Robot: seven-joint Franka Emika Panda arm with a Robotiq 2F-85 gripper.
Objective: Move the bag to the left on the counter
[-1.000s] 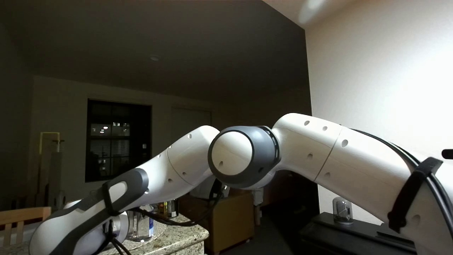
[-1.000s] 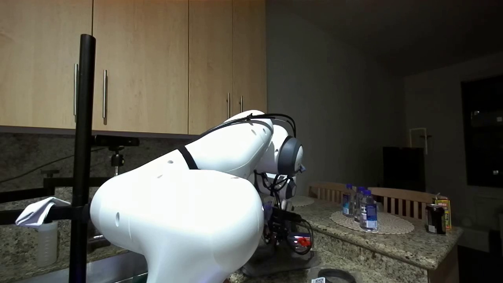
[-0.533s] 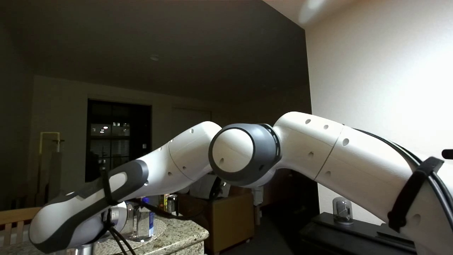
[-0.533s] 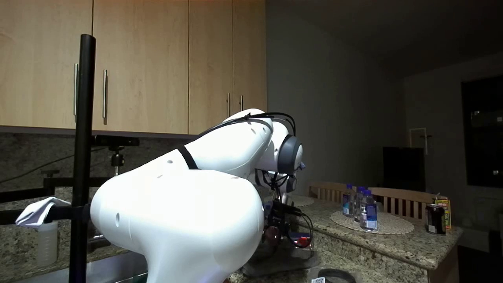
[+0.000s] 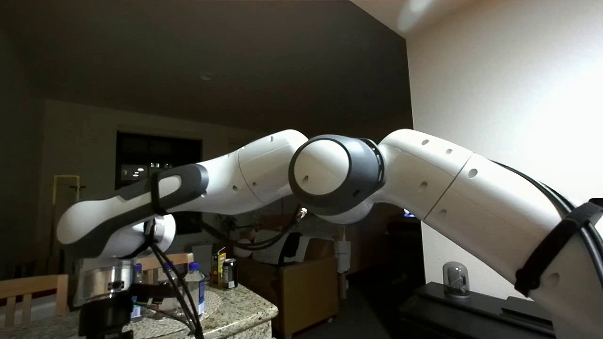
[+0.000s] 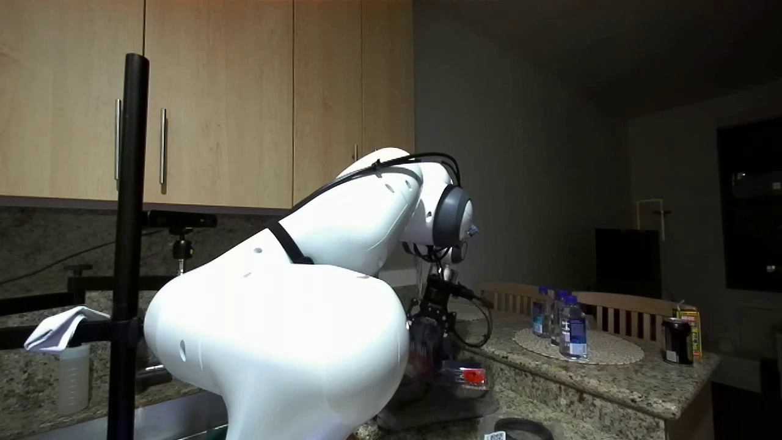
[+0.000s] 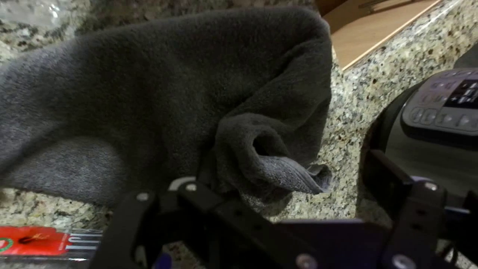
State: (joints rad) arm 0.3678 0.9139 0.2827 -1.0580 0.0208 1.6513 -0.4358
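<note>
Hanging fingers-down over a speckled beige-and-grey stone counter [image 7: 351, 112], black two-finger gripper [image 7: 285, 186] has its fingers [image 7: 392, 183] spread wide apart. White robot arm with dark grey joint [image 5: 325, 169] carries it; in an exterior view the gripper's lower end runs out of frame.

Bag: can't tell for sure which item it is. Two I can see that could be it: clear plastic packet with a red label [image 7: 33, 241], left of the gripper in the wrist view; black ring-shaped item in clear plastic [image 6: 524, 426], below and right of the gripper in an exterior view.

Dark grey fleecy towel [image 7: 168, 93] lies on the counter ahead of the fingers, one end curled up; strip of counter between it and the packet. Rounded grey appliance with buttons and dark display [image 7: 440, 116] is right of the gripper, partly behind a finger; contact unclear.

Farther off, right of the gripper in both exterior views: three clear water bottles with blue caps [image 6: 573, 333], upright on a round woven placemat [image 6: 614, 350]; beyond them, black can [image 6: 677, 342] beside a yellow box [image 6: 696, 333].
</note>
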